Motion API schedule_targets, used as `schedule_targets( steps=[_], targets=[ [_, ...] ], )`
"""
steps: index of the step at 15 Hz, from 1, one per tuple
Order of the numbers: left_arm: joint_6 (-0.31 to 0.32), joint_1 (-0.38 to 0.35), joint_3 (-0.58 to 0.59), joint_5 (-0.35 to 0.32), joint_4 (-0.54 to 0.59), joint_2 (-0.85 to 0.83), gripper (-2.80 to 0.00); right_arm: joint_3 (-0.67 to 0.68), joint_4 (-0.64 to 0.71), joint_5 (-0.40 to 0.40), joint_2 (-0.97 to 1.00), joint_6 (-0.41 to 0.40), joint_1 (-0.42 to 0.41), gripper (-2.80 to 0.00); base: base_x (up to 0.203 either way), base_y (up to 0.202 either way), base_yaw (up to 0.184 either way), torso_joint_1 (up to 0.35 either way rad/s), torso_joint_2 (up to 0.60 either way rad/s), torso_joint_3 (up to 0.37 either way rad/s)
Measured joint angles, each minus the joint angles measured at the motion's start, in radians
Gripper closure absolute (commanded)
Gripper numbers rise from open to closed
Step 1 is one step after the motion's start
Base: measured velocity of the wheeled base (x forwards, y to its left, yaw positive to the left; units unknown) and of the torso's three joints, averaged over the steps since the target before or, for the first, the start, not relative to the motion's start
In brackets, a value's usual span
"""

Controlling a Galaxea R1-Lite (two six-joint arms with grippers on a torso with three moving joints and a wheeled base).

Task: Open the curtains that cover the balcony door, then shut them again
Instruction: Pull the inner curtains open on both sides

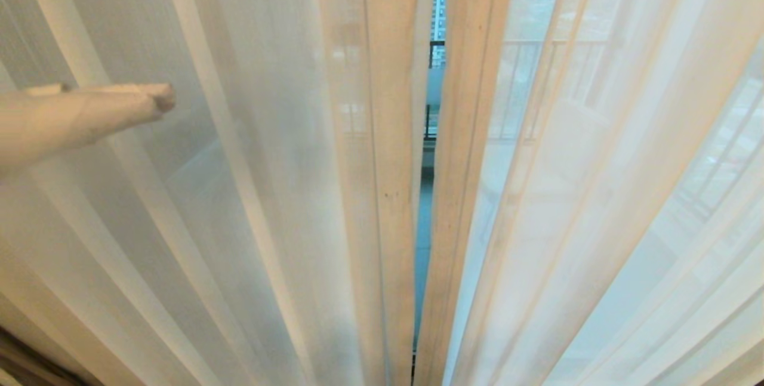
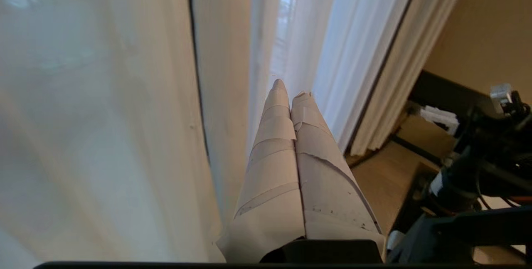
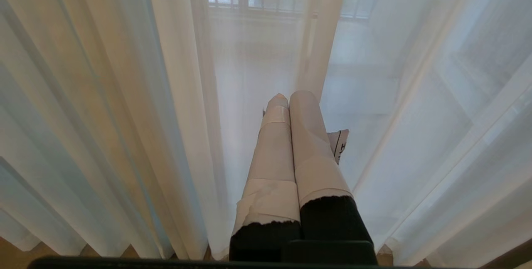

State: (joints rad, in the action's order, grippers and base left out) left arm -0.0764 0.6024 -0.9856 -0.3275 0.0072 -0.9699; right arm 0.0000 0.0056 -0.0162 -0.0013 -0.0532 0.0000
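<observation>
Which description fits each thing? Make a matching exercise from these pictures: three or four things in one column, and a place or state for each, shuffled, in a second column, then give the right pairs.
Things:
1. left gripper
2. right gripper
3. sheer curtains
4. gap between the curtains

Descriptions:
A. narrow strip at the middle, outdoors showing through
B. shut, raised at the left of the head view, before the left panel
C. see-through white, hanging drawn across
D. shut, pointing at the sheers, seen only by its own wrist camera

Pairs: 1-B, 2-D, 3-C, 4-A
</observation>
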Motion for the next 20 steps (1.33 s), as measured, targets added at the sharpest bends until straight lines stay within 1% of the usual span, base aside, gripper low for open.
schedule_targets(
  steps=[2,4,5,6,9,13,16,20],
  targets=[
    [0.002,0.043,-0.015,0.032,0.0,-0.029,0.0,0.0,0.0,0.0,0.0,0.0,0.0,0.0,0.0,0.0,0.0,0.0,0.0,0.0],
    [0.002,0.119,-0.038,0.108,0.0,-0.063,0.0,0.0,0.0,-0.001,0.0,0.0,0.0,0.0,0.0,0.0,0.0,0.0,0.0,0.0],
    [0.003,0.154,-0.051,0.151,-0.004,-0.083,-0.26,0.0,0.0,0.0,0.0,0.0,0.0,0.0,0.0,0.0,0.0,0.0,0.0,0.0],
    [0.003,0.179,-0.063,0.186,-0.02,-0.105,-2.8,0.0,0.0,0.0,0.0,0.0,0.0,0.0,0.0,0.0,0.0,0.0,0.0,0.0],
    [0.003,0.228,-0.08,0.249,-0.09,-0.162,-2.8,0.0,0.0,-0.001,0.0,0.0,0.0,0.0,0.0,0.0,0.0,0.0,0.0,0.0],
    [0.003,0.267,-0.119,0.357,-0.092,-0.232,-2.8,0.0,0.0,0.0,0.0,0.0,0.0,0.0,0.0,0.0,0.0,0.0,0.0,0.0],
    [0.005,0.275,-0.171,0.455,-0.094,-0.292,-2.8,0.0,0.0,0.0,0.0,0.0,0.0,0.0,0.0,0.0,0.0,0.0,0.0,0.0],
    [0.005,0.274,-0.246,0.556,-0.095,-0.377,-2.8,0.0,0.0,0.0,0.0,0.0,0.0,0.0,0.0,0.0,0.0,0.0,0.0,0.0]
  ],
)
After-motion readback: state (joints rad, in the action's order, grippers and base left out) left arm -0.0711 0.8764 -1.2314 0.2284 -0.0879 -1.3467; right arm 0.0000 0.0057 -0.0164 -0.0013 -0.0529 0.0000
